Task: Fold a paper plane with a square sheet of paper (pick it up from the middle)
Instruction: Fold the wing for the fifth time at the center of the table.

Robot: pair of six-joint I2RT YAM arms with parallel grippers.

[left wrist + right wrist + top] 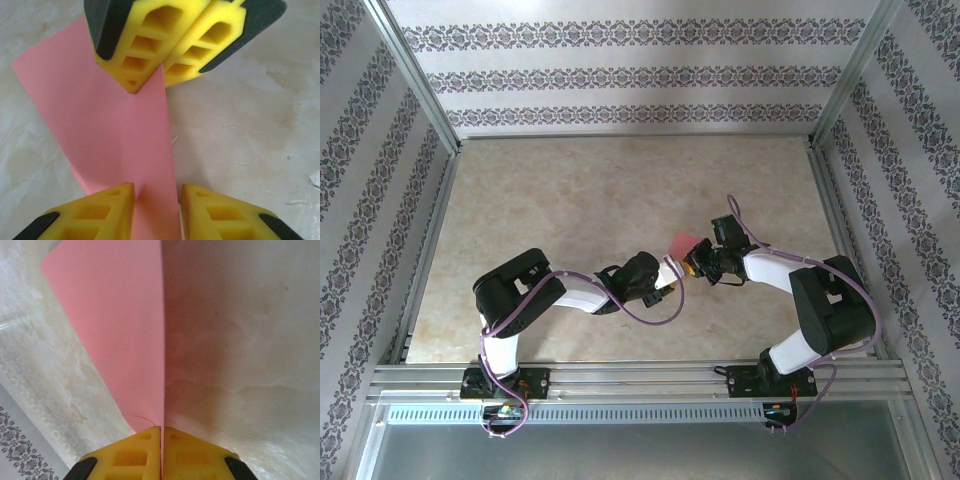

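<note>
The square sheet of paper [680, 243] is pink-red, folded along a crease and held up above the table between both grippers. My right gripper [162, 430] is shut on its folded edge, and the paper [120, 330] fans away from the yellow fingers. In the left wrist view the right gripper [152, 82] pinches the far end of the sheet [100, 115]. My left gripper [158, 192] is open, its jaws apart with the near end of the paper running through the gap. A dart-shaped paper plane is out of view.
The beige marbled table [570, 200] lies under the paper. Metal frame posts and patterned walls [640, 75] close in the back and both sides. Both arms meet near the table's middle, with a purple cable [650, 318] looping by the left arm.
</note>
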